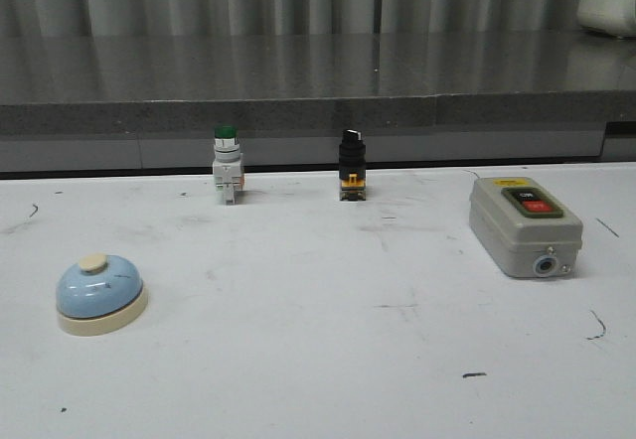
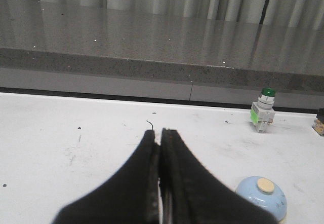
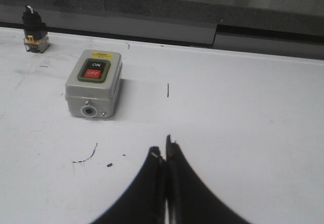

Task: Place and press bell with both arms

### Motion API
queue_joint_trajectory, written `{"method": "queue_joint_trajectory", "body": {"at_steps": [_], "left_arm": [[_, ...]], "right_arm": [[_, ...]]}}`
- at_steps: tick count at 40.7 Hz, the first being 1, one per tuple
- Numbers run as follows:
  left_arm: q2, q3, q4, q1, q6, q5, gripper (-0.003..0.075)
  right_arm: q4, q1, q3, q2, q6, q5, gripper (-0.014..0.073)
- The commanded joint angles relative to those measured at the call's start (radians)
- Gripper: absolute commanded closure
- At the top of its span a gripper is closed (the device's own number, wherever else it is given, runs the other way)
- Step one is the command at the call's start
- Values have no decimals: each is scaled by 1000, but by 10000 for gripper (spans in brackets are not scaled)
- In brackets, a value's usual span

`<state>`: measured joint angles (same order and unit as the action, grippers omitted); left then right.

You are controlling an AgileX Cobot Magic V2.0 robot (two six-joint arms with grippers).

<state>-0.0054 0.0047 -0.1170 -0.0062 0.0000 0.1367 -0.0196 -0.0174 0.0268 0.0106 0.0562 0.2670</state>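
The light-blue bell (image 1: 99,294) with a cream base and cream button sits on the white table at the front left. It also shows in the left wrist view (image 2: 261,197), to the side of my left gripper (image 2: 160,133), which is shut and empty above the table. My right gripper (image 3: 162,145) is shut and empty, over bare table in front of the grey switch box (image 3: 94,83). Neither gripper nor arm shows in the front view.
A green-capped push button (image 1: 227,164) and a black selector switch (image 1: 351,164) stand at the table's back edge. The grey switch box (image 1: 524,225) with red and black buttons sits at the right. A dark grey ledge (image 1: 318,111) runs behind the table.
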Motion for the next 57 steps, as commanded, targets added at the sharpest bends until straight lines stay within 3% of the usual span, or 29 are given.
{"method": "queue_joint_trajectory", "body": {"at_steps": [1, 38, 49, 57], "left_arm": [[-15, 22, -1, -1, -12, -79, 740], [-15, 22, -1, -1, -12, -83, 740], [-15, -26, -25, -1, -12, -353, 739], [46, -222, -18, -1, -12, -214, 739]], "right_arm": [[12, 5, -6, 16, 6, -83, 663], [12, 5, -6, 16, 6, -116, 663], [10, 5, -54, 16, -4, -329, 663], [9, 5, -260, -28, -76, -151, 663]]}}
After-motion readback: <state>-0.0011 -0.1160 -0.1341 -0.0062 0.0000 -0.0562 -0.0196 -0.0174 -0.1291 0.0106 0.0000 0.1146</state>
